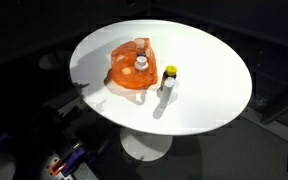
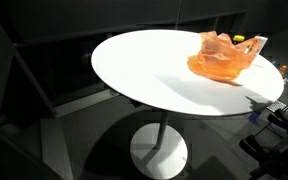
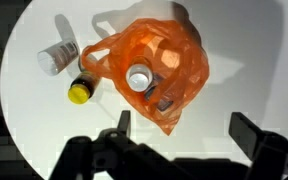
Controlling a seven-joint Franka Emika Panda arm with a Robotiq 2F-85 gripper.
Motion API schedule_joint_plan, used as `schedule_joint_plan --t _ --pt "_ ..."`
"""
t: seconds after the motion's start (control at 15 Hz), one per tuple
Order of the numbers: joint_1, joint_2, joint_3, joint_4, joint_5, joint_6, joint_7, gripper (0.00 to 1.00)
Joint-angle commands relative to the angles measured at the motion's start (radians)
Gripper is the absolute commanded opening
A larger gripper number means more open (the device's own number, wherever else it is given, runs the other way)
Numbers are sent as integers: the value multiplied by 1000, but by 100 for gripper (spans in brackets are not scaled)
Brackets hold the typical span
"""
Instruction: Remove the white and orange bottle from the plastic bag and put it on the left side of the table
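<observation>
On the round, smooth white bench [image 1: 214, 90], a crinkled, translucent orange plastic bag [image 3: 174, 60] holds the white-capped bottle [image 3: 139, 77] upright inside it. The task looks unstarted: lifting the bottle out and placing it at the left both remain. Just beside the bag are a dark bottle [image 3: 81, 90] with a yellow cap and a small white bottle [image 3: 59, 57], and above them the tool [image 3: 184, 135] has its two dark fingers spread wide, holding nothing.

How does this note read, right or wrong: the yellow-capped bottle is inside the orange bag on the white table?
Wrong. The yellow-capped bottle is outside the orange bag, beside it on the white table; the wrist view shows it.
</observation>
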Motion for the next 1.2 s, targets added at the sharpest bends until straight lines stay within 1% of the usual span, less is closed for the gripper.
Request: schedule_joint_plan --t 0.0,0.2,0.27,0.73,0.8,0.93,1.13 --pt "-32 17 -29 29 -28 15 -4 100" --pt "-39 6 -46 35 -8 22 -17 100" --pt "-35 3 -40 9 -10 20 -1 100" --pt "-36 2 -44 17 -9 22 -1 100" --pt "-46 12 -43 20 -22 31 28 100" --pt "-57 49 -48 31 -35 47 45 100" --pt "-73 128 -58 43 -69 91 24 100"
